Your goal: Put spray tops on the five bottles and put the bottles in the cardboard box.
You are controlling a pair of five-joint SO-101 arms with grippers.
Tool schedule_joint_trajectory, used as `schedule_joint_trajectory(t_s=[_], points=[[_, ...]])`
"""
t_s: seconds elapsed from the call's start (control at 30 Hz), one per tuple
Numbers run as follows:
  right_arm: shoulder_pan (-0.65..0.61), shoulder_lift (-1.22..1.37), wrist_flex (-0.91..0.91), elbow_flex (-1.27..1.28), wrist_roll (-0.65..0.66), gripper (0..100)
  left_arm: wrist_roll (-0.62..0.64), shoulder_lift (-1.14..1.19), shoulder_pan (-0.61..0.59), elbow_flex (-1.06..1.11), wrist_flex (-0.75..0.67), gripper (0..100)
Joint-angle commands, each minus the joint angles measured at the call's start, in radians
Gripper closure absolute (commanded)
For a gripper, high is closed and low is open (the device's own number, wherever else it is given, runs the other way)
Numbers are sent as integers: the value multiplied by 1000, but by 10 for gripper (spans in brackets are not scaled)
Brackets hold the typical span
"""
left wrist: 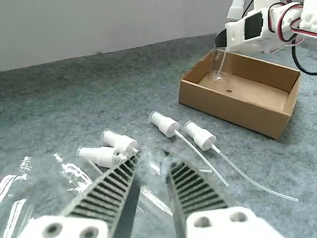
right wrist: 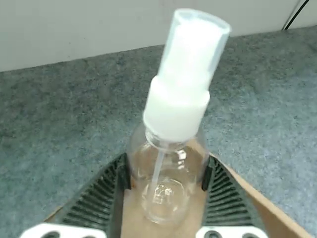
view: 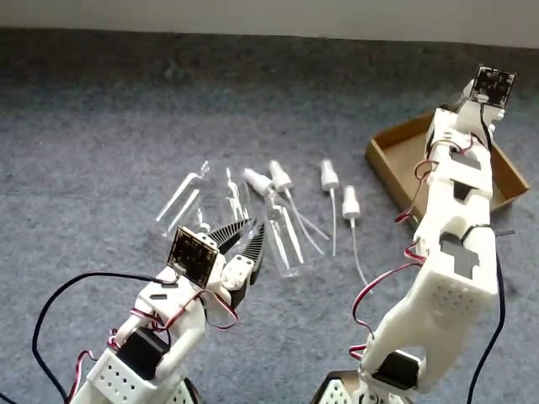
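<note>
My right gripper (right wrist: 166, 186) is shut on a clear bottle (right wrist: 167, 173) with a white spray top (right wrist: 185, 74), held upright over the cardboard box (right wrist: 270, 218). In the left wrist view that gripper (left wrist: 221, 42) holds the bottle (left wrist: 220, 67) just above the floor of the box (left wrist: 237, 111). My left gripper (left wrist: 151, 166) is open, low over the bottles and tops on the carpet. Loose spray tops (left wrist: 163, 123) (left wrist: 200, 135) (left wrist: 119, 140) lie ahead of it, and bare bottles (left wrist: 74, 173) lie beside it. From above, bottles (view: 181, 202) (view: 282, 236) and tops (view: 328, 175) (view: 350, 202) lie mid-table.
The cardboard box (view: 383, 160) sits at the far right of the grey carpet (view: 101, 151). The right arm (view: 446, 252) stretches from the near edge to the box. Long dip tubes (left wrist: 252, 181) trail from the loose tops. Open carpet lies at the far left.
</note>
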Motion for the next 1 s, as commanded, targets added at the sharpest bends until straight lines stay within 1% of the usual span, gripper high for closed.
schedule_joint_trajectory(t_s=[0.0, 0.27, 0.43, 0.67, 0.8, 0.97], points=[[8, 1, -25, -50, 14, 914, -8, -1, -13, 19, 3, 994], [10, 2, -25, -47, 14, 909, -8, -1, -13, 19, 3, 994], [12, 2, -24, -45, 14, 804, -8, -1, -13, 19, 3, 994], [35, -1, -21, -44, 14, 789, -8, -1, -13, 19, 3, 994], [50, -1, 117, -53, 14, 788, -8, -1, -13, 19, 3, 994], [47, -7, 189, -124, 15, 754, -8, -1, -13, 19, 3, 994]])
